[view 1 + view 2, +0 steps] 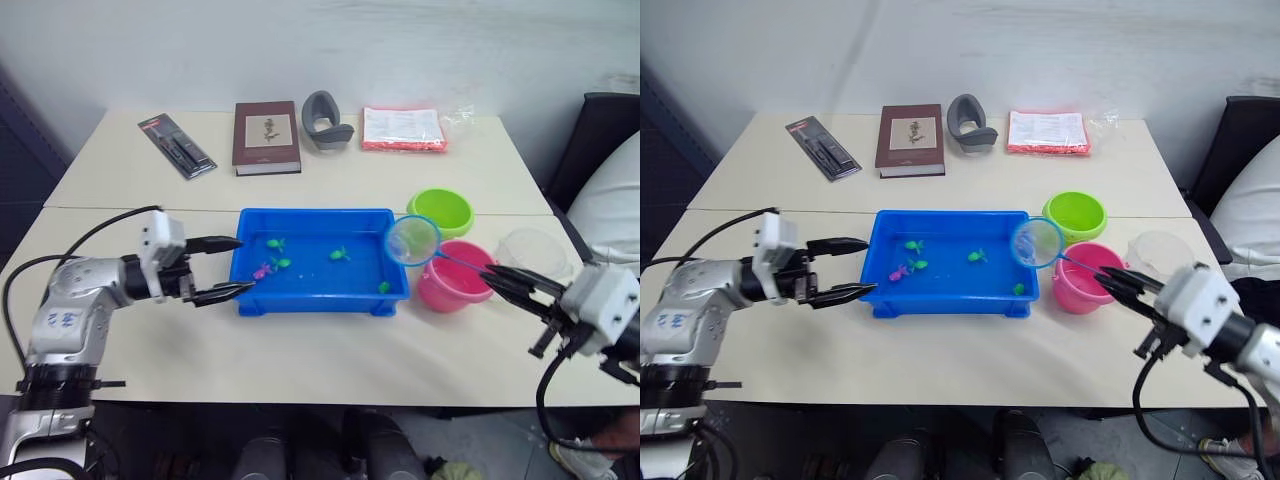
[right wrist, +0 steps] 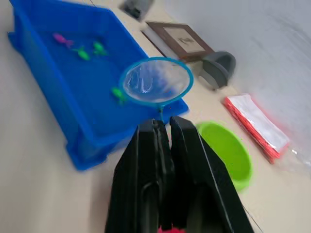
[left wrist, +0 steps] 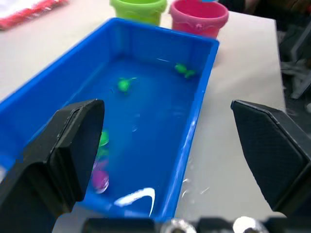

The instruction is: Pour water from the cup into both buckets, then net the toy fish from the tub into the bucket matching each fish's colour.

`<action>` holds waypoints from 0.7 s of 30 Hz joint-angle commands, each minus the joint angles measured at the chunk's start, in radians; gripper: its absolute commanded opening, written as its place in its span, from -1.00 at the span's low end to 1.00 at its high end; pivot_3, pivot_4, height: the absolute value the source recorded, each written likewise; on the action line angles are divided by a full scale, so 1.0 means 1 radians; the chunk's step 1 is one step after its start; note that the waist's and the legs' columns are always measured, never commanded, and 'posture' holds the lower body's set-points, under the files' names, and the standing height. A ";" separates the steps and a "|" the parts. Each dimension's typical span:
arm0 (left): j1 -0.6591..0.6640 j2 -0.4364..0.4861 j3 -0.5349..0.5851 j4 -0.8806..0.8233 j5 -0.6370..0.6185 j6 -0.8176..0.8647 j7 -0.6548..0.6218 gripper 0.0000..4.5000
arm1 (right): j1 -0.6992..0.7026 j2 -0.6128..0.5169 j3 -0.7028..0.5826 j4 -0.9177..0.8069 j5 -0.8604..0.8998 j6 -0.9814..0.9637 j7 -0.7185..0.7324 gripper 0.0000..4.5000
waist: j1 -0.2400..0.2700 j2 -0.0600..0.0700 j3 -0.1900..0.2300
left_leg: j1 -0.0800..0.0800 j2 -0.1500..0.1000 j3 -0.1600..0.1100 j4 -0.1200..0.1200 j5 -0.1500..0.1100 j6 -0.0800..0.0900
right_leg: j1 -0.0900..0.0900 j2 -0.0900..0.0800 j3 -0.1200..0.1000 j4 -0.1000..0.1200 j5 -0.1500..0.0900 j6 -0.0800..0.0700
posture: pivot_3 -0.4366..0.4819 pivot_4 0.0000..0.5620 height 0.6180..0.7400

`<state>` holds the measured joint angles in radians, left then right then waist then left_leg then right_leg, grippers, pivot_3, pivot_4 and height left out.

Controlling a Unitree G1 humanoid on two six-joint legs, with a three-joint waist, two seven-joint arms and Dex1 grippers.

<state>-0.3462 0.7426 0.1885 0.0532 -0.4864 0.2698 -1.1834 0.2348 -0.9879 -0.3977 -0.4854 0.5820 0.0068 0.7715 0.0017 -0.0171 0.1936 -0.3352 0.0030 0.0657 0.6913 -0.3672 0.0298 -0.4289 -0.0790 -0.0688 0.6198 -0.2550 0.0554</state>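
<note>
Basically, blue tub [image 1: 318,300] sits mid-table on the near table half, long side facing the robot, seam between the two tabletops running just behind its far rim. Bare tabletop in front of the tub all the way to the near edge, and a wide bare strip on the left.

Right of the tub things get tight: green bucket [image 1: 441,211] just off the far right corner, pink bucket [image 1: 455,276] just beside the tub's right end wall and close in front of the green one, clear cup [image 1: 537,252] right of the pink bucket near the table's right edge.

Toy fish in the tub: a pink fish [image 1: 262,270] and two green ones [image 1: 276,243] toward the left end, another green fish [image 1: 340,254] mid-tub, one more green fish [image 1: 384,287] by the near right corner.

Left gripper [image 1: 230,268] hovers at the tub's left end wall, arm reaching in from the left roughly level, fingers spread wide apart with nothing between them, tips bracketing the short wall.

Right gripper [image 1: 500,278] comes in from the right over the pink bucket, fingers pressed together on the net handle. Net [image 1: 412,241] hoop is raised above the tub's far right corner, tilted, just beside the green bucket.

Far table half holds a book [image 1: 266,137], a black package [image 1: 177,146], a grey holder [image 1: 324,121] and a red-edged packet [image 1: 403,129], all well apart from the tub.
</note>
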 commanded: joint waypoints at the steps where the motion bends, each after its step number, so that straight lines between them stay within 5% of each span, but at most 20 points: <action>1: 0.029 0.050 0.062 0.008 0.014 -0.056 -0.003 1.00 | -0.141 -0.017 0.122 -0.016 0.060 0.143 0.043 -1.00 | 0.005 0.000 0.000 | 0.000 0.000 -0.001 0.000 0.000 0.000 | 0.000 0.000 -0.001 0.000 0.000 -0.001 | -0.05 -0.47 1.00; 5: 0.064 0.123 0.105 0.052 0.042 -0.077 0.006 1.00 | -0.499 0.032 0.448 0.039 -0.030 0.398 0.074 -1.00 | -0.007 0.000 0.000 | -0.002 0.000 -0.001 0.000 0.000 -0.001 | -0.002 -0.001 -0.002 0.000 -0.001 -0.002 | -0.05 -0.47 1.00; 8: 0.058 0.147 0.107 0.052 0.047 -0.079 0.009 1.00 | -0.651 0.107 0.555 0.066 -0.050 0.544 0.044 -1.00 | -0.001 0.000 0.000 | -0.003 0.001 -0.001 -0.001 -0.001 -0.002 | -0.004 -0.001 -0.004 0.000 -0.002 -0.003 | -0.05 -0.47 1.00; 14: 0.060 0.227 0.091 0.053 0.058 -0.038 -0.024 1.00 | -0.833 0.203 0.740 0.110 -0.102 0.720 0.101 -1.00 | -0.005 0.001 0.000 | -0.020 0.000 -0.003 0.002 0.003 -0.008 | -0.020 -0.002 -0.007 0.003 -0.002 -0.004 | -0.05 -0.47 1.00; 21: 0.088 0.227 0.103 -0.015 0.033 0.017 0.002 1.00 | -0.946 0.340 0.821 0.263 -0.236 0.649 0.107 -1.00 | -0.008 0.000 0.000 | -0.021 0.000 -0.002 0.003 0.000 -0.003 | -0.019 -0.002 -0.007 0.002 -0.001 -0.001 | -0.05 -0.47 1.00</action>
<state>-0.2670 0.9622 0.2654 0.0862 -0.4329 0.2766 -1.1918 -0.6727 -0.6894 0.4253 -0.2429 0.3783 0.7022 0.8808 -0.0067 -0.0166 0.1935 -0.3564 0.0026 0.0644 0.6942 -0.3672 0.0270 -0.4475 -0.0809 -0.0757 0.6215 -0.2555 0.0542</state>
